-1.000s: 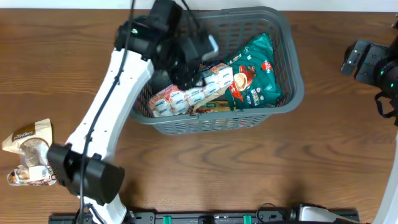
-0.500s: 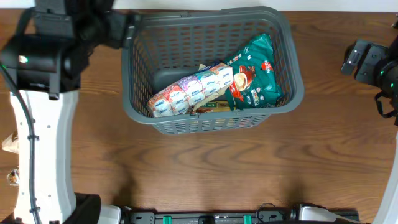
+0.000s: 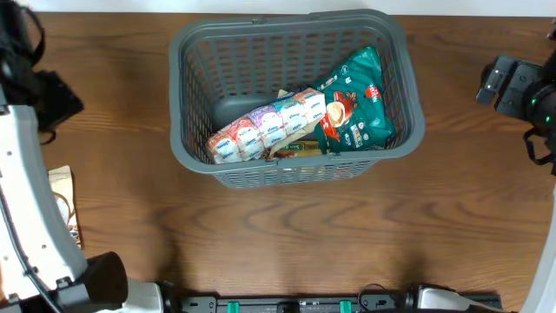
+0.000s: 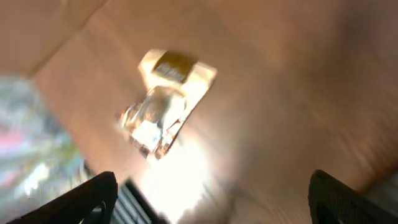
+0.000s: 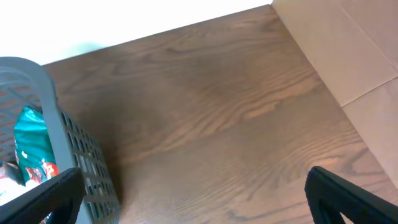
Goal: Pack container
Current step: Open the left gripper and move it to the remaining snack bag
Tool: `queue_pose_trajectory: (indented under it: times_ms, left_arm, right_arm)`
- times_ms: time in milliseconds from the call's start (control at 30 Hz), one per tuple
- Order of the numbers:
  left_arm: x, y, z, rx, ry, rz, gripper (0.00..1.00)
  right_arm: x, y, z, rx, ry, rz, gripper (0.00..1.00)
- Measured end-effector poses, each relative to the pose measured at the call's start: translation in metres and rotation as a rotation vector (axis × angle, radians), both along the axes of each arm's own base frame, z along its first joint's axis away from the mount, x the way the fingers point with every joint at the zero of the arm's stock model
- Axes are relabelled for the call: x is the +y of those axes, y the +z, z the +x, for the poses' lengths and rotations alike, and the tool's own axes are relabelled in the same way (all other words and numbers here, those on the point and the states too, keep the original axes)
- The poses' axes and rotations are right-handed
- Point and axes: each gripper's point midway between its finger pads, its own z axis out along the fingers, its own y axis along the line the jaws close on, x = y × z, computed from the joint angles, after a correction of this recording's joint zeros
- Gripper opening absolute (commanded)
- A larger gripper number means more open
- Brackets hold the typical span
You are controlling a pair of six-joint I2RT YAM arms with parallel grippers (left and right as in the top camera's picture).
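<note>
Brown wood-grain desk (image 3: pixel 261 243), seen from overhead and from both wrists. We find the large dark grey plastic basket (image 3: pixel 287 176), rectangular with rounded corners and slotted lattice sides, standing upright at the far middle of the desk. Inside it, a green foil snack bag (image 3: pixel 360 104) lies along the right wall. A strip of small white and pink packets (image 3: pixel 265 130) lies slantwise across the near side, touching the bag's left edge. The basket's solid floor shows at the far left.

The white left arm (image 3: pixel 26 209) runs up the left edge of the overhead view. Its dark wrist section sits in the upper left corner, well apart from the basket. The left wrist view is heavily blurred. In it we see the left pincer (image 4: pixel 212 186) with its two dark fingers (image 4: pixel 93 199) spread to the lower corners, gripping nothing. It is held above a cream and clear snack packet (image 4: pixel 165 102) lying flat on the wood.

The dark right arm (image 3: pixel 521 87) sits at the right edge, also well apart from the basket. The right pincer (image 5: pixel 194 180) is spread wide and empty over bare wood. The basket's corner shows at the left of that view. A white wall (image 5: pixel 124 18) lies beyond the desk's far edge.
</note>
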Motion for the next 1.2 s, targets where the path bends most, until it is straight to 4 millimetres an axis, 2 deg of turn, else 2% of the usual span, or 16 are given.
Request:
queue_pose_trajectory:
  times_ms: [133,333,533,633,733,900,1000,1100,1200]
  left_arm:
    - [0.019,-0.030,-0.021,0.078,0.149,-0.037,0.87]
    - [0.030,-0.081,-0.051,0.257,0.236,-0.063,0.91]
    - [0.031,-0.122,-0.079,0.423,0.233,-0.081,0.91]
    - [0.028,-0.135,-0.087,0.455,0.223,-0.083,0.91]
    - [0.023,-0.135,-0.098,0.432,0.210,-0.072,0.91]
    - [0.014,-0.110,-0.117,0.286,0.189,-0.013,0.91]
    - [0.007,-0.100,-0.125,0.213,0.139,0.006,0.80]
    - [-0.001,-0.104,-0.132,0.207,0.067,0.001,0.77]
    - [-0.003,-0.119,-0.134,0.241,0.017,-0.014,0.79]
  right_arm:
    - [0.000,0.000,0.000,0.000,0.000,0.000,0.99]
    - [0.000,0.000,0.000,0.000,0.000,0.000,0.99]
    - [0.000,0.000,0.000,0.000,0.000,0.000,0.99]
    - [0.000,0.000,0.000,0.000,0.000,0.000,0.99]
    - [0.000,0.000,0.000,0.000,0.000,0.000,0.99]
    - [0.000,0.000,0.000,0.000,0.000,0.000,0.99]
    - [0.000,0.000,0.000,0.000,0.000,0.000,0.99]
    - [0.000,0.000,0.000,0.000,0.000,0.000,0.99]
    - [0.000,0.000,0.000,0.000,0.000,0.000,0.99]
